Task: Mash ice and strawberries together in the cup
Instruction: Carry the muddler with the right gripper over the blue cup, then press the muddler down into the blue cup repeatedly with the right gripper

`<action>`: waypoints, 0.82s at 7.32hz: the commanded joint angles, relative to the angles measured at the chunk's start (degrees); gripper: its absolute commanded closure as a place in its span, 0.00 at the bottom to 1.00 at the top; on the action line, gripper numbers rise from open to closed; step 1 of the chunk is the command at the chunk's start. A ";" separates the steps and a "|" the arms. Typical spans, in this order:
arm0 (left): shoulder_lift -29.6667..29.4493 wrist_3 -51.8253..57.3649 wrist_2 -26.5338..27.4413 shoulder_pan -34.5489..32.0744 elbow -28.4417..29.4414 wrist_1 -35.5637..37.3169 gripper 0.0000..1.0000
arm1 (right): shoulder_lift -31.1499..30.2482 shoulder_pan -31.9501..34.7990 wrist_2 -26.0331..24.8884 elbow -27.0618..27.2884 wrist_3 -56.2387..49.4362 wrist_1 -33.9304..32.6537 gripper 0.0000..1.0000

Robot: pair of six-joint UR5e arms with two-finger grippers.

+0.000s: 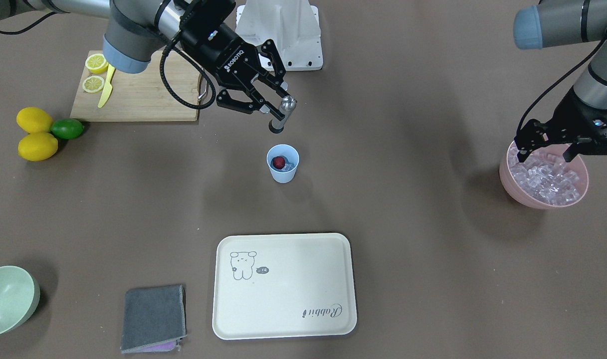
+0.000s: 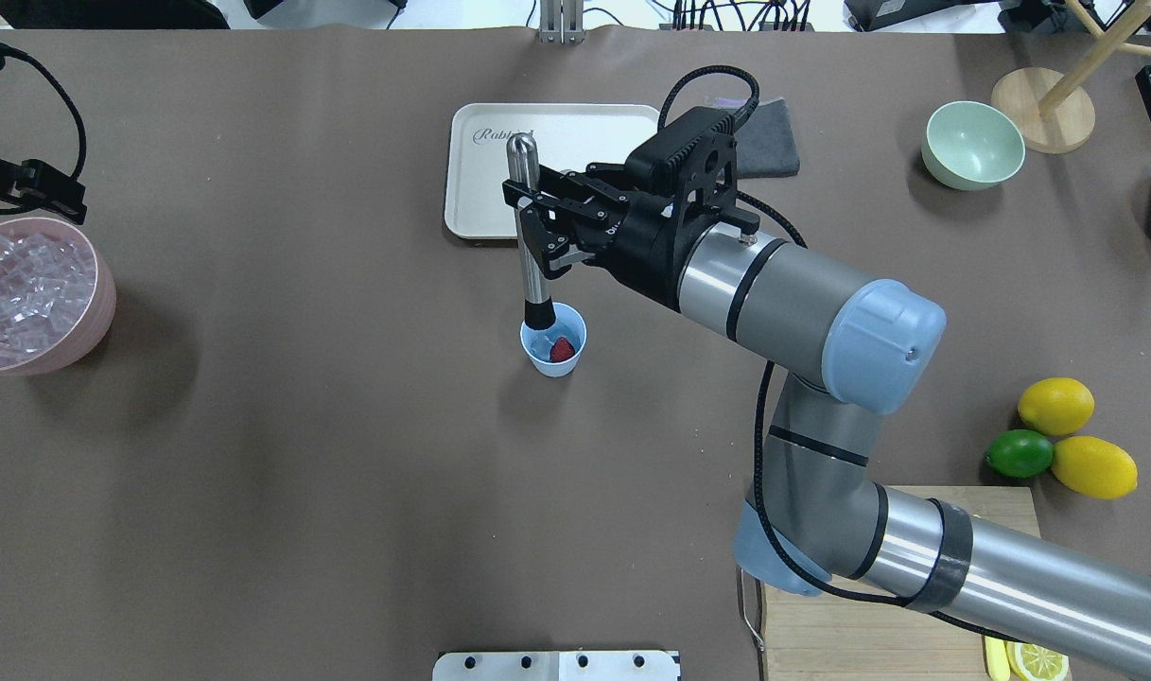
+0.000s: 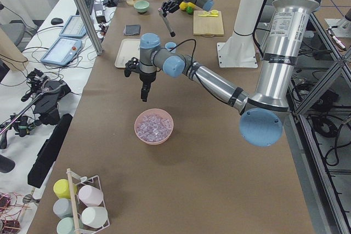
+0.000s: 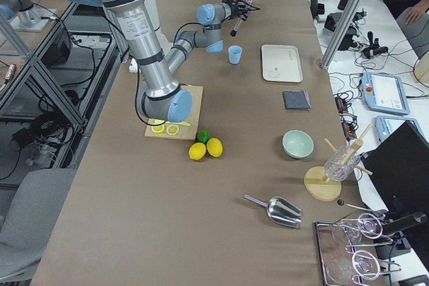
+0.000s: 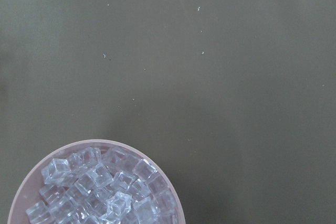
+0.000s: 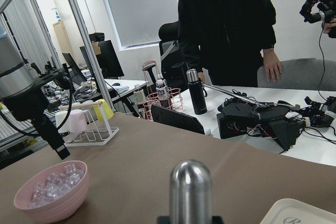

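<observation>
The light blue cup (image 1: 283, 163) stands mid-table with the red strawberry (image 1: 279, 161) and a clear ice cube (image 1: 289, 166) inside; it also shows in the overhead view (image 2: 553, 345). My right gripper (image 1: 278, 107) is shut on a metal muddler (image 2: 531, 236) with a black tip (image 1: 276, 127). The tip hangs just above the cup, by the rim on the robot's side. My left gripper (image 1: 547, 149) is open and empty, hovering over the pink bowl (image 1: 512, 184) full of ice (image 1: 547, 179). The left wrist view shows that ice (image 5: 100, 192).
A cream tray (image 1: 283, 284), a grey cloth (image 1: 153, 316) and a pale green bowl (image 1: 6, 299) lie on the operators' side. Two lemons and a lime (image 1: 66, 128) sit beside a cutting board (image 1: 138, 94) with lemon halves and a yellow knife. A white mount (image 1: 283, 30) stands behind the cup.
</observation>
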 commanded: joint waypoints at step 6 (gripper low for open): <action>-3.26 0.07 0.13 -0.06 -0.80 6.32 0.03 | -1.02 -3.06 -6.39 -11.07 -0.49 14.35 1.00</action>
